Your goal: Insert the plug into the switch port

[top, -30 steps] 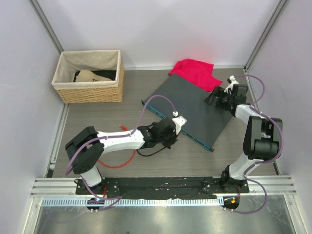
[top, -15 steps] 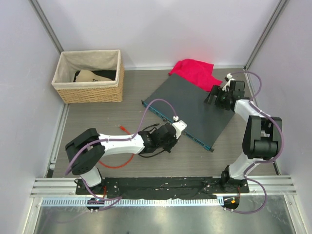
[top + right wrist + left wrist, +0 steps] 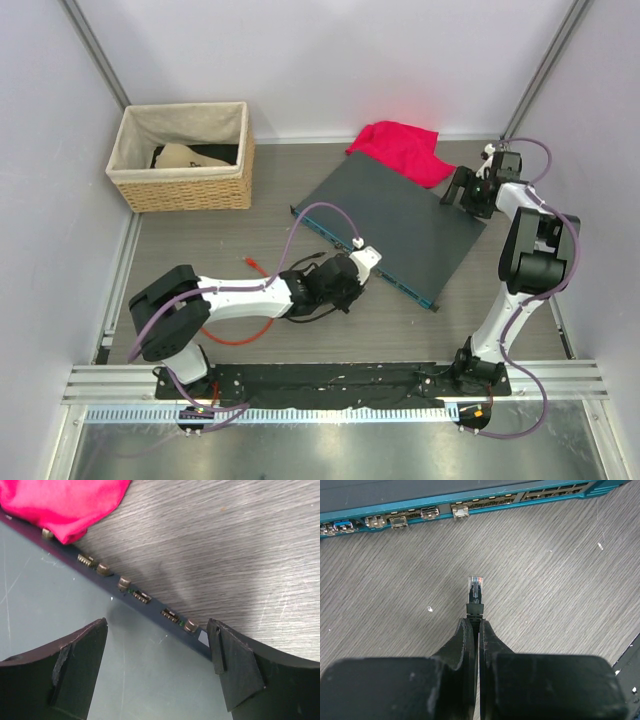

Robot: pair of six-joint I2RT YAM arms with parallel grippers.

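The switch [image 3: 395, 212] is a flat dark-grey box lying at an angle, its teal front face [image 3: 365, 259] toward the left arm. In the left wrist view the teal face [image 3: 485, 501] runs along the top with a row of ports [image 3: 461, 512]. My left gripper [image 3: 476, 623] is shut on the black boot of the plug [image 3: 476, 591], whose clear tip points at the ports, a short gap away above the floor. My right gripper [image 3: 157, 630] is open over the switch's rear right corner [image 3: 150, 670], its jaws either side of the rear edge and touching nothing.
A woven basket [image 3: 185, 155] stands at the back left. A red cloth [image 3: 402, 150] lies against the switch's rear edge and shows in the right wrist view [image 3: 60, 500]. An orange cable [image 3: 240, 330] loops on the floor under the left arm.
My left gripper has barely moved, still in front of the teal face with the plug. My right gripper has moved right and back, to the switch's rear right corner.
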